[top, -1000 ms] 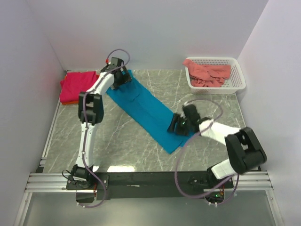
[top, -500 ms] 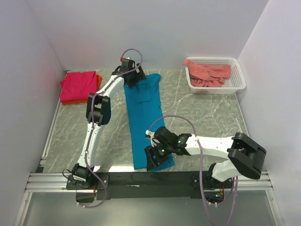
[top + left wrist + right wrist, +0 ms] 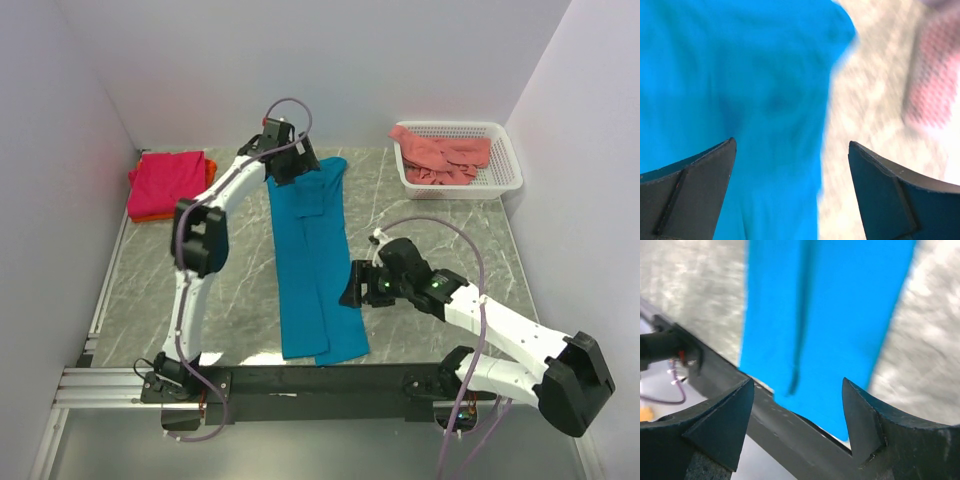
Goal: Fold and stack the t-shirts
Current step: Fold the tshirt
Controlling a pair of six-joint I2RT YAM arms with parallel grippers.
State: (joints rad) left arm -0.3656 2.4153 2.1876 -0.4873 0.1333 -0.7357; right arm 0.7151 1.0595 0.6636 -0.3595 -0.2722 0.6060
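teal-blue t-shirt [image 3: 308,270]: folded strip, mid tabletop, running far to near edge | left jaws: wide open, empty, over far end | right jaws: apart, empty, beside near half | risk: hem at edge may slip off if tugged

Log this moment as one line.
shirt: teal-blue cloth t-shirt flat, folded into a long strip | left tool: open over its far end | right tool: open, by its near right edge | holding: nothing
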